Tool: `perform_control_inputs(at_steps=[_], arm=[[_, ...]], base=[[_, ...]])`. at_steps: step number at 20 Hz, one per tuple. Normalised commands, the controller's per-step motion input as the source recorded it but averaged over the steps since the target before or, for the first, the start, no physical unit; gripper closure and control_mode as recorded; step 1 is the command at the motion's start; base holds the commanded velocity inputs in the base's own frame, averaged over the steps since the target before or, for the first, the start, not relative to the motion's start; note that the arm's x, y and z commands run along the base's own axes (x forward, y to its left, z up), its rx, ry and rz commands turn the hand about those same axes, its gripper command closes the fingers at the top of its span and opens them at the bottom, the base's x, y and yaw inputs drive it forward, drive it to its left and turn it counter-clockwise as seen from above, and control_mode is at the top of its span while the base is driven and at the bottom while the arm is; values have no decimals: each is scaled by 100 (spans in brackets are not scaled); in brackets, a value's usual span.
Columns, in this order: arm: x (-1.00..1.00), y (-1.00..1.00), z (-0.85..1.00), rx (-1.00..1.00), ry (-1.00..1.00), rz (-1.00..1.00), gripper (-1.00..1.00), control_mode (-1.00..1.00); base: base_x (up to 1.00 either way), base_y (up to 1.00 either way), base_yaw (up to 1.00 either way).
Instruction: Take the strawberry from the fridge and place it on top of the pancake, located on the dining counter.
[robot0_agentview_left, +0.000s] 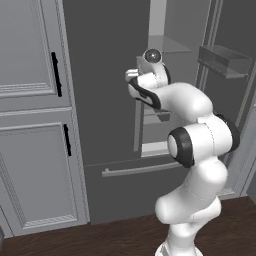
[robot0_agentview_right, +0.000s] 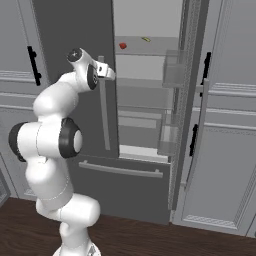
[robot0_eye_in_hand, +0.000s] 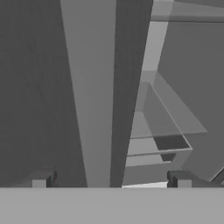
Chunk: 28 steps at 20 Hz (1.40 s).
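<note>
Strawberry (robot0_agentview_right: 123, 45): tiny red fruit on an upper glass shelf (robot0_agentview_right: 145, 51) inside the fridge, toward the left of the shelf; untouched, well apart from the claw.
Yellowish item (robot0_agentview_right: 145, 39): small, thin, on the same shelf, right of the strawberry and farther back.
Fridge (robot0_agentview_left: 100, 75): tall, dark grey; right door (robot0_agentview_right: 187, 100) swung open, left door shut; pale interior with several glass shelves stacked below the fruit.
Door bins (robot0_agentview_right: 175, 70): clear, mounted on the inner face of the open door, one above another.
Left-door handle (robot0_agentview_right: 104, 110): long vertical silver bar, just beside the claw in the right base view; large and close between the fingertips in the hand view.
Drawer (robot0_agentview_right: 125, 185): bottom of the fridge, closed, with a horizontal silver handle (robot0_agentview_right: 120, 170).
Claw (robot0_agentview_right: 109, 73): spread wide, pinching nothing; raised at about the height of the fridge's middle shelves, in front of the edge of the shut left door, lower than the strawberry and to its left.
Fingertips (robot0_eye_in_hand: 179, 180): two small dark tips at the bottom of the hand view, far apart, handle and door edge between them.
Arm (robot0_agentview_left: 195, 145): white with dark joints, folded upward in front of the drawer.
Cabinets (robot0_agentview_left: 30, 125): light grey, panelled, black handles, either side of the fridge.
Floor (robot0_agentview_right: 150, 240): dark wood.
</note>
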Motion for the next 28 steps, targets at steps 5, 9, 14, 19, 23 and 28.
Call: perform_control_inputs(at_steps=[5,9,14,19,23,28], arm=[[41,5,-4,3,-1,-1,-100,-100],[47,3,-13,1,0,0,-100,-100],[52,0,-15,0,-2,0,-100,-100],[45,0,-14,0,-9,0,-100,-100],[57,0,-22,0,-12,0,-100,-100],[32,0,-13,0,-9,0,100,-100]], base=[[0,0,0],[0,0,0],[0,0,0],[0,0,0],[0,0,0],[0,0,0]])
